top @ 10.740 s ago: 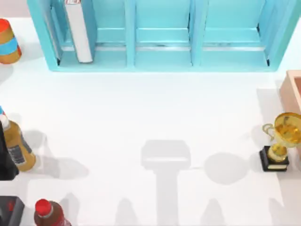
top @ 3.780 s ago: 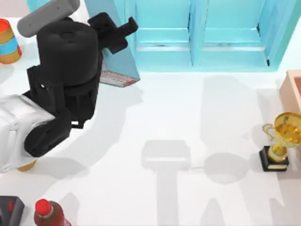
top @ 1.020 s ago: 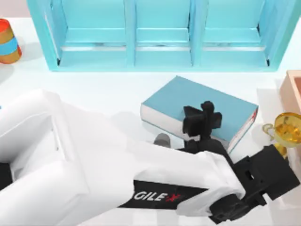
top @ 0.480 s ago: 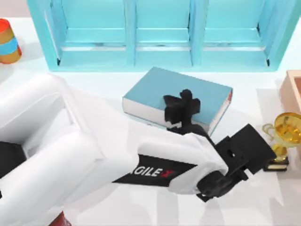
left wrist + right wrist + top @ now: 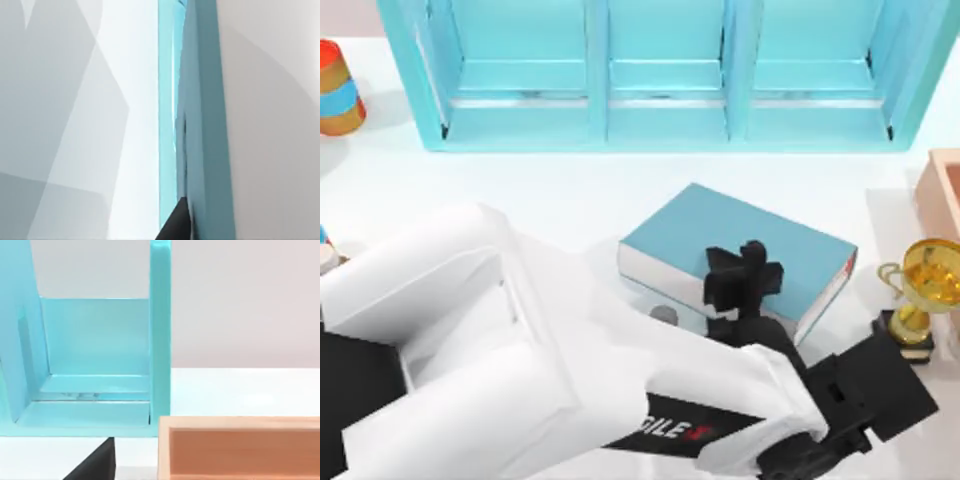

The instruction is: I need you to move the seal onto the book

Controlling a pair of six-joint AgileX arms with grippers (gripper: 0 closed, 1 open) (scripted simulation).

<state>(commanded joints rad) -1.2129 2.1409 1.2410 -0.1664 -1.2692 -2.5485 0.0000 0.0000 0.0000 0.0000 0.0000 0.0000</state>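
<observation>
Covering part of the book (image 5: 770,245), the left gripper (image 5: 745,280) hides its fingers.

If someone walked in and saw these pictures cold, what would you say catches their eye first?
The big white left arm sweeps across the lower half of the top view, its black left hand on the teal-blue book at centre-right. Behind stands the light-blue shelf unit, and a gold trophy glints at the table's right edge.
</observation>
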